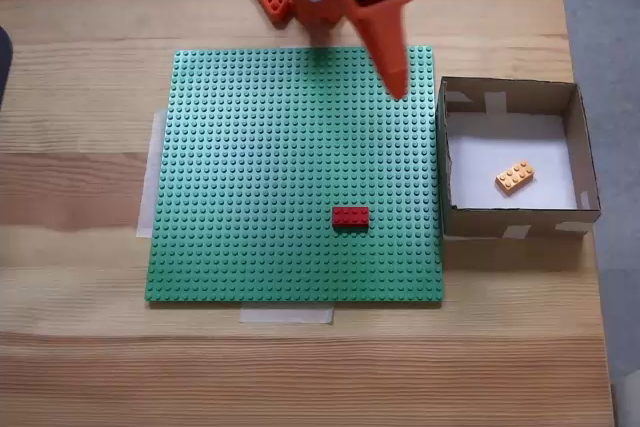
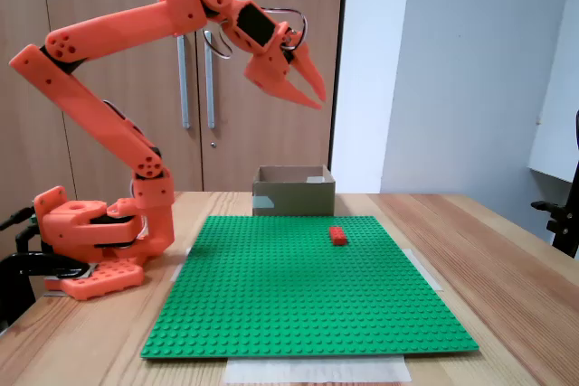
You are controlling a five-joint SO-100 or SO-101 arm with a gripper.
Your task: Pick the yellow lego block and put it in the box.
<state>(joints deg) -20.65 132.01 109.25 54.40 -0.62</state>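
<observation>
While tapered orange jaws (image 2: 315,97) hang slightly apart, studded yellow lego block (image 1: 515,177) lies on cardboard box (image 1: 510,98) floor.

We look for words, numbers, labels and signs, and we find none that we can read in either fixed view.
</observation>
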